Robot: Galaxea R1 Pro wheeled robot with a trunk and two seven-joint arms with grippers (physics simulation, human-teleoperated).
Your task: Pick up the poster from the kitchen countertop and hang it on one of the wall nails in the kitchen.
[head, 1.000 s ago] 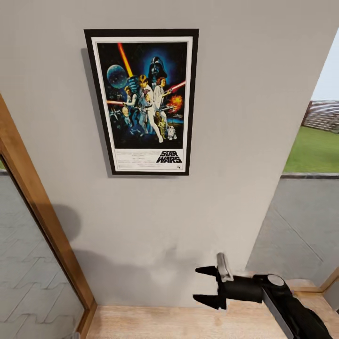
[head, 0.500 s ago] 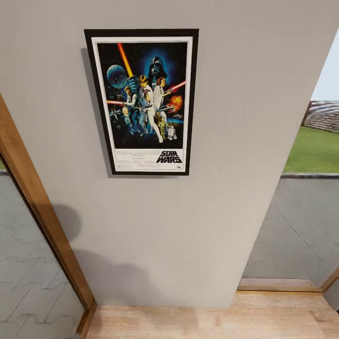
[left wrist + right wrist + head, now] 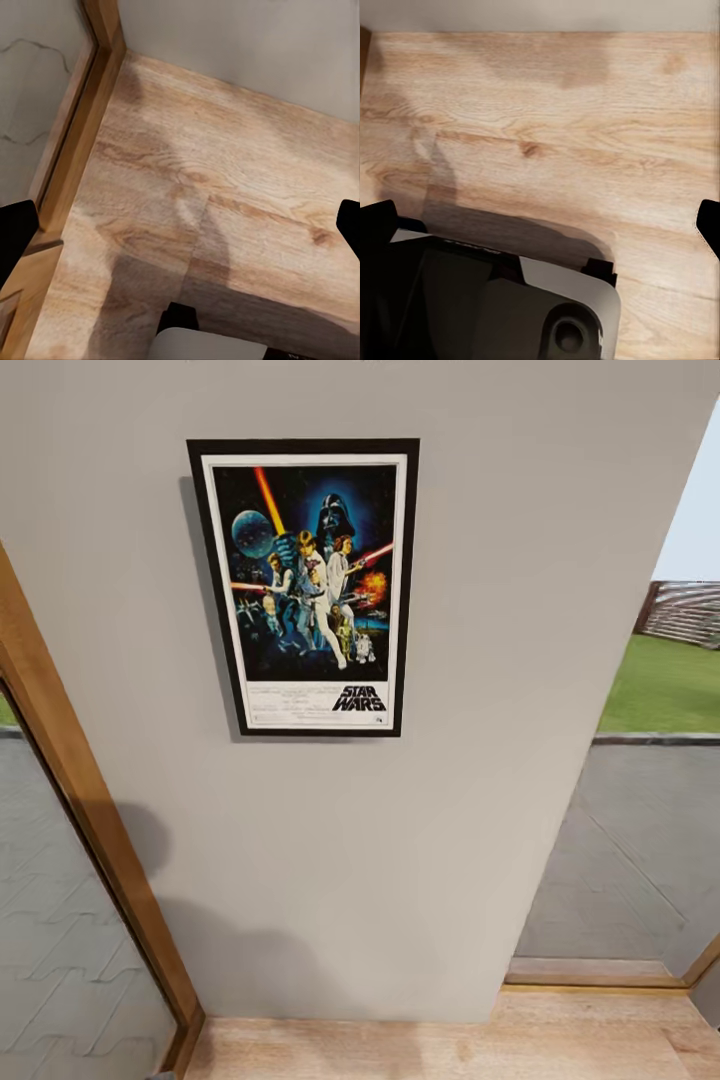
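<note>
**Already on the wall: both grippers down low and empty, the poster up above**

Plainly, the left gripper (image 3: 180, 225) is spread wide, its two dark fingertips (image 3: 15, 232) sitting at opposite edges of the left wrist view with nothing between them but wooden floor (image 3: 225, 187). The right gripper (image 3: 547, 225) stands just as wide over the same pale boards, holding nothing, with part of the robot's dark base (image 3: 472, 300) beneath it. Both wrist cameras look down at the floor, with the foot of the grey wall (image 3: 420, 840) at the far edge of each, so both arms appear to hang low, well apart from the task's thing.

Outward and upward from them, the poster (image 3: 305, 585) lies flat against the grey wall, its long axis upright, its frame square to the wall and its top edge high in the head view, slightly left of centre. A wooden door frame (image 3: 80, 800) runs along the wall's left side; an opening to grass lies on the right. No nail can be made out; whatever holds the poster is hidden behind it.

In my judgement the hanging is done and neither arm has a real advantage, since the poster sits nearly centred above both. The relation that matters is vertical: poster high, grippers low, free of it.
</note>
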